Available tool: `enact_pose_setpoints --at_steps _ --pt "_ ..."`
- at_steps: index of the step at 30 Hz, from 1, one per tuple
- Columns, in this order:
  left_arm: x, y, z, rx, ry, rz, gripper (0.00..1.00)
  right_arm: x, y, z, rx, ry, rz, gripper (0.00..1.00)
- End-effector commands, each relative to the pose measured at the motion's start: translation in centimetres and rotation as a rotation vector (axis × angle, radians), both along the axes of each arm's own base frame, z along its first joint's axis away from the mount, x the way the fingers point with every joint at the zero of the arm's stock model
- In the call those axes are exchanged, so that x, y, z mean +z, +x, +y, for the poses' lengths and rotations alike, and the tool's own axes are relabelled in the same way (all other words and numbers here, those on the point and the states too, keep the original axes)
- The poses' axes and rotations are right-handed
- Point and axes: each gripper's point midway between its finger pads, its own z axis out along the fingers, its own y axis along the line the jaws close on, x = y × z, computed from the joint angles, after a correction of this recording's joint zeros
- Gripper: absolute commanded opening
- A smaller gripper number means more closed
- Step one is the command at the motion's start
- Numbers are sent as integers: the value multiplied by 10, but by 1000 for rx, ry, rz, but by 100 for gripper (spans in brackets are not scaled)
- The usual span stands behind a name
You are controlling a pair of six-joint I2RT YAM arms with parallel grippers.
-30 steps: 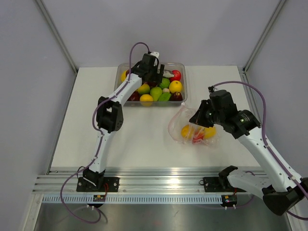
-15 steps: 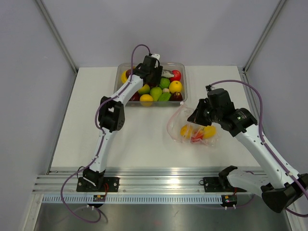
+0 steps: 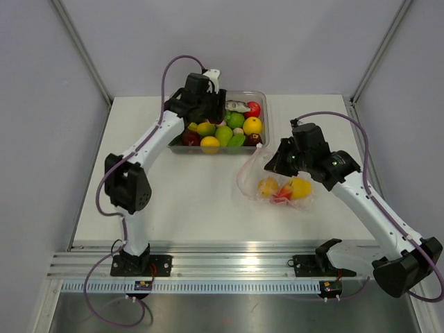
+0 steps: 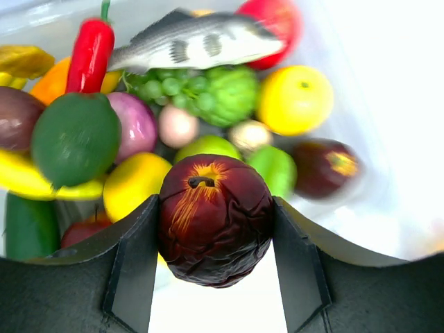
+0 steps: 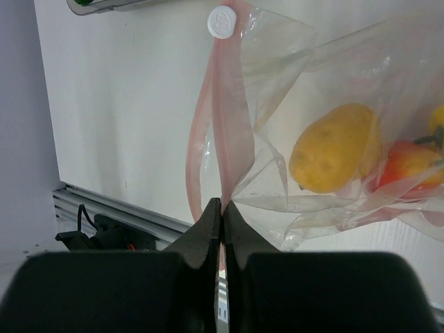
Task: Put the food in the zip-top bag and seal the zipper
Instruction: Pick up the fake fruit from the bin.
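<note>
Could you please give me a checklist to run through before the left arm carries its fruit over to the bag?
1. Grip on the dark purple fruit in the left pincer: ok.
2. Fruit lifted clear of the tub: ok.
3. Hold of the right pincer on the zipper: ok.
4. Mouth of the zip-top bag open wide enough for the fruit: cannot tell; the strips part only narrowly.
5. Bagged yellow fruit lies away from the mouth: ok.
</note>
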Motion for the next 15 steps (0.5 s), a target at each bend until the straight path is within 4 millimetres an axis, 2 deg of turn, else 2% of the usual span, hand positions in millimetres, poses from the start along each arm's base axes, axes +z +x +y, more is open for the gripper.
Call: enact_pose_setpoints --at_steps 1,2,3,5,6,8,9,10,12,14,15 --pt "83 -47 -16 -120 -146 -126 32 8 16 17 20 53 -39 6" --pt "75 -61 -18 -141 -143 -101 32 5 19 18 17 49 -31 6" --pt "94 -85 -28 -197 -177 -115 32 7 20 20 21 56 -35 6" --pt "87 -117 -41 -265 -173 -70 32 8 23 22 19 65 -40 6" --pt "98 -134 -44 -295 -192 -76 31 10 23 23 22 69 -46 6" --pt "99 -158 -53 -348 -229 -47 31 12 24 24 24 76 -49 6" --pt "87 -178 -65 -392 -279 12 31 13 24 24 23 80 -48 6" --pt "96 -190 -67 -414 -328 7 30 14 24 25 24 83 -51 6" --pt "88 -209 -74 -421 -384 48 30 18 23 24 21 92 -58 6" --pt "79 -218 -77 -406 -415 74 30 22 21 25 25 103 -63 6" --pt "87 -223 -86 -423 -477 63 30 24 20 27 32 116 -62 6"
